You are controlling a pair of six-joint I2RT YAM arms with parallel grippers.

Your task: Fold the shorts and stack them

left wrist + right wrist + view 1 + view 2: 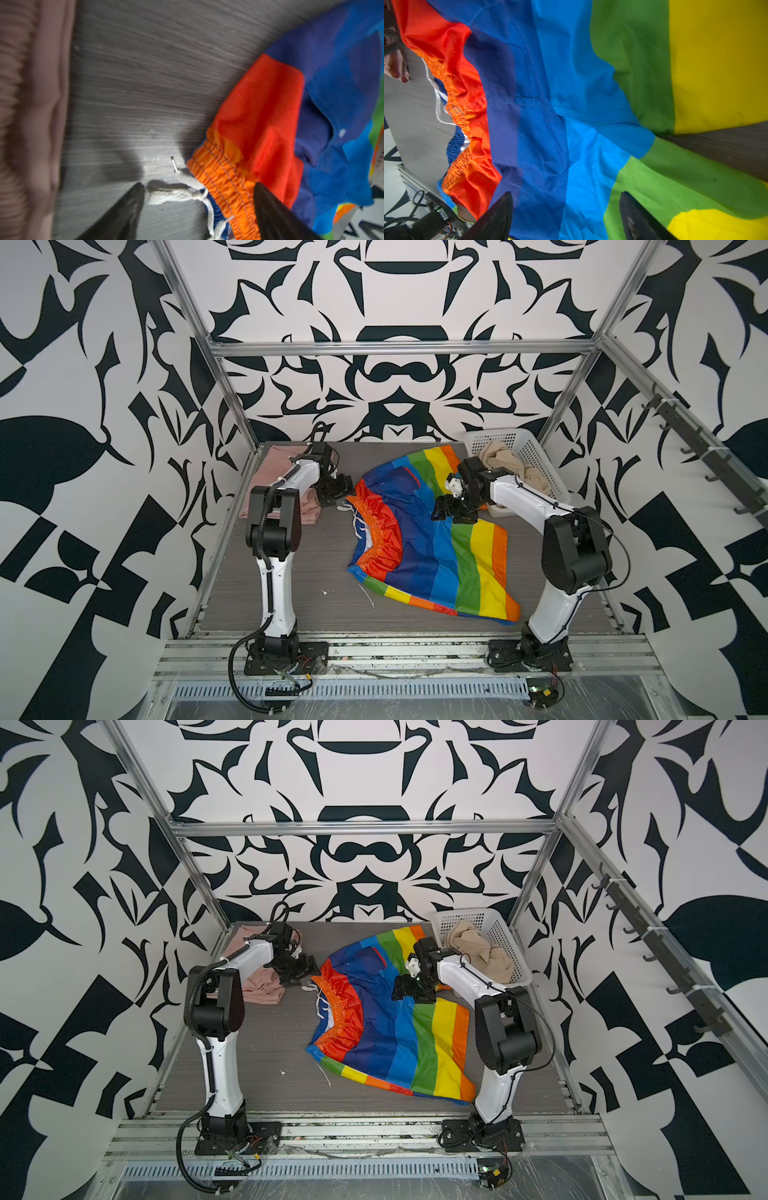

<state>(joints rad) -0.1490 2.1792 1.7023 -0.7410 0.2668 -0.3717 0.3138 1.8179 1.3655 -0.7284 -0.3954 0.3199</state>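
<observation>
Left wrist view: the left claw (198,185) is spread astride the orange waistband (220,176) of the rainbow shorts (432,547), apparently to pinch that corner for folding. The right claw (565,193) is held spread over the blue-green stripes. In both top views these shorts are shown flat on the worktop (291,572), and the beige shorts (498,460) in the basket (536,456).

We see the left arm (272,531) rising from its base at the near edge, elbow bent, white forearm reaching away and inward; its left gripper (337,491) tips downward toward the middle, and in the wrist view we find its dark fingers (128,209) spread well apart; the right arm (575,549) mirrors it, forearm reaching inward; the right gripper (446,510) points down, fingers (639,218) likewise parted.
</observation>
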